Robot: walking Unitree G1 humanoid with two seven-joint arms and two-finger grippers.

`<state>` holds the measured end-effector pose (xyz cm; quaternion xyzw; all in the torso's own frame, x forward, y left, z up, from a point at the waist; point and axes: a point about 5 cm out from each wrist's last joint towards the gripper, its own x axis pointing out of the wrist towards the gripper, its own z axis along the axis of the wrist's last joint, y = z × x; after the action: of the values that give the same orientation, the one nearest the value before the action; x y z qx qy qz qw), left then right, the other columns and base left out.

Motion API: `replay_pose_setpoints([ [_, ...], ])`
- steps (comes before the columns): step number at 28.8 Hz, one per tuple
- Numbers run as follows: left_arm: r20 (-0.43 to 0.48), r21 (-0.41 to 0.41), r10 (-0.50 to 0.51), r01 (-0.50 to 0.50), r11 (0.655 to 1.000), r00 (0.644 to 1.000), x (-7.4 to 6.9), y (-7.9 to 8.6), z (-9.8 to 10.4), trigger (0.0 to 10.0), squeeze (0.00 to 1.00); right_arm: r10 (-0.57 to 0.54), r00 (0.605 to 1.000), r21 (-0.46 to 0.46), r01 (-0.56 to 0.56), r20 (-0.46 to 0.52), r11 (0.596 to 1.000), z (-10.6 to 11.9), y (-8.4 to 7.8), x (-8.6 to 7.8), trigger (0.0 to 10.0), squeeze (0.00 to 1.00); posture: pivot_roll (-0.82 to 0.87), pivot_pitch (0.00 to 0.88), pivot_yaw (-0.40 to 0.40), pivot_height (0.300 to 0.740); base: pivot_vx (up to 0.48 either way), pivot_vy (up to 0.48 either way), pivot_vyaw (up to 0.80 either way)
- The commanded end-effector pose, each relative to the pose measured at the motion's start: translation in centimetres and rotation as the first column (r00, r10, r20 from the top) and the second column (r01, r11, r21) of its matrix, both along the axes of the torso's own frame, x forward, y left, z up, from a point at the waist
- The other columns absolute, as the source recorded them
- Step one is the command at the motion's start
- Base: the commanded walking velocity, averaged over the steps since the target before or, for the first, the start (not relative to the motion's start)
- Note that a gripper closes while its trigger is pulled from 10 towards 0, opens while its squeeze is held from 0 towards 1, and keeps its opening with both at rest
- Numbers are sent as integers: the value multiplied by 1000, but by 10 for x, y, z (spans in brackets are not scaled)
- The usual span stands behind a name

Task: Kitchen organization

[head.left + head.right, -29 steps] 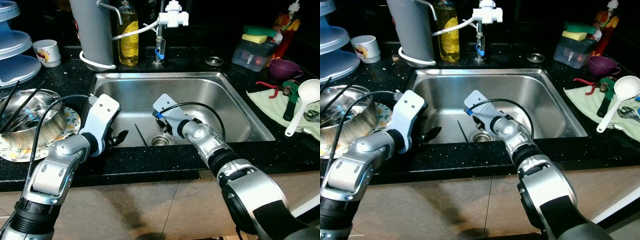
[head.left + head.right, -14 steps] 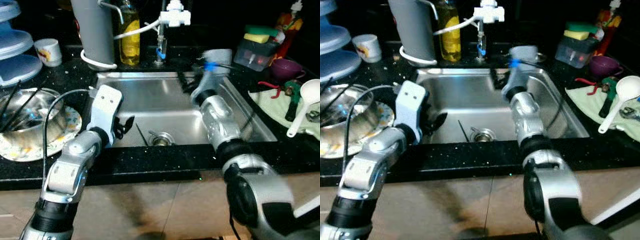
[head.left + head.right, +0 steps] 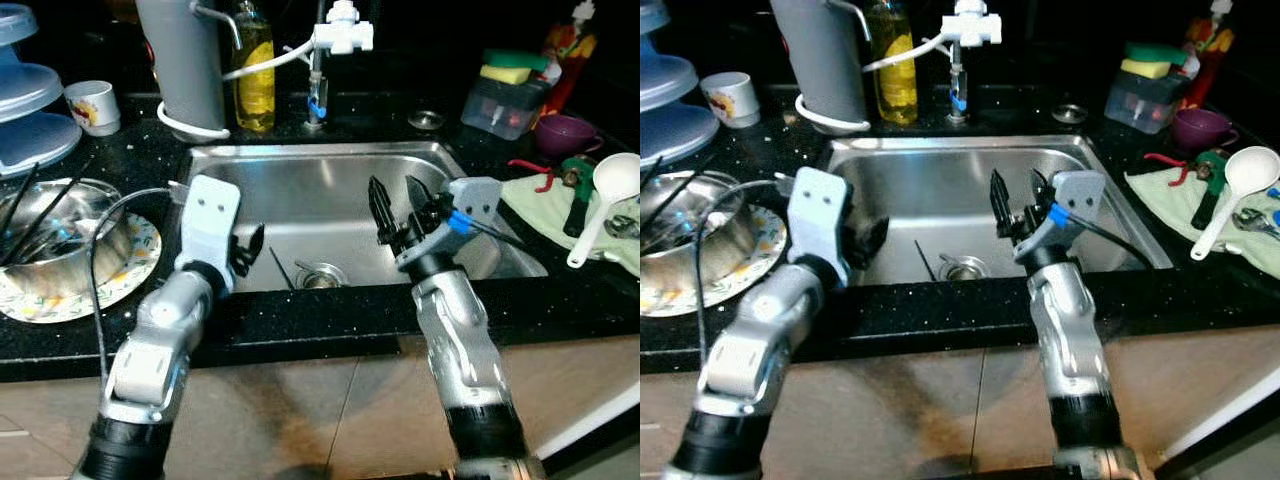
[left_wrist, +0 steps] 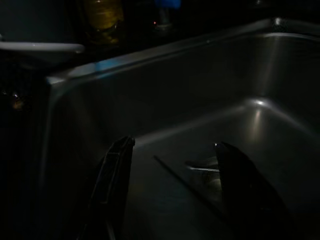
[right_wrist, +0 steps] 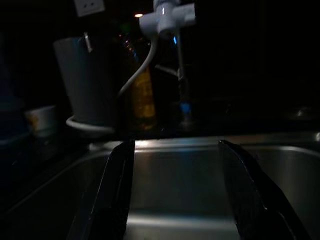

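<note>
The steel sink lies in front of me, with a thin black chopstick on its bottom beside the drain. My left gripper hangs open and empty inside the sink's front left. In the left wrist view its fingers frame the chopstick and drain. Raised above the sink's front right, my right gripper is open with nothing in it. Its fingers face the faucet.
Left of the sink, a metal bowl with chopsticks sits on a patterned plate. Behind stand a cup, a grey canister and a yellow soap bottle. At the right are a white ladle, a sponge box and a purple cup.
My right arm has come up off the sink bottom, swung past the back right rim, and now stands raised over the front right. The left gripper has barely moved.
</note>
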<state>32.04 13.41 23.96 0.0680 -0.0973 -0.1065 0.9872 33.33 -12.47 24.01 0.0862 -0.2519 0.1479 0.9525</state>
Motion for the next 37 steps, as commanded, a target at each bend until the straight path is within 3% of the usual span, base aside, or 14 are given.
replay_pose_setpoints([
  [1, 29, -21, -8, 9, 1000, 1000, -6, -5, -2, 10000, 0, 23, 1000, 7, -23, 13, 1000, 2, -1, -10, 10000, 0, -69, 153, -5, 740, 0, 0, 0],
  [8, 21, -17, -14, 14, 1000, 1000, -9, -8, -6, 10000, 0, 20, 1000, -33, -20, -9, 999, 5, -5, -19, 10000, 0, -78, 152, -11, 740, 0, 0, 0],
  [16, 48, -40, 20, -18, 999, 999, -10, -1, -3, 10000, 0, 25, 999, -36, -26, -32, 999, 8, -6, -23, 10000, 0, -77, 147, -24, 740, 0, 0, 0],
  [29, 63, -34, 7, -5, 999, 998, -15, 1, -3, 10000, 0, 56, 994, -24, -59, -97, 998, 0, 4, -29, 10000, 0, -75, 133, -29, 740, 0, 0, 0],
  [37, 62, -37, -1, 3, 999, 998, -16, 0, -4, 10000, 0, 59, 992, -26, -63, -110, 998, 0, 4, -30, 10000, 0, -79, 125, -31, 740, -262, 0, 0],
])
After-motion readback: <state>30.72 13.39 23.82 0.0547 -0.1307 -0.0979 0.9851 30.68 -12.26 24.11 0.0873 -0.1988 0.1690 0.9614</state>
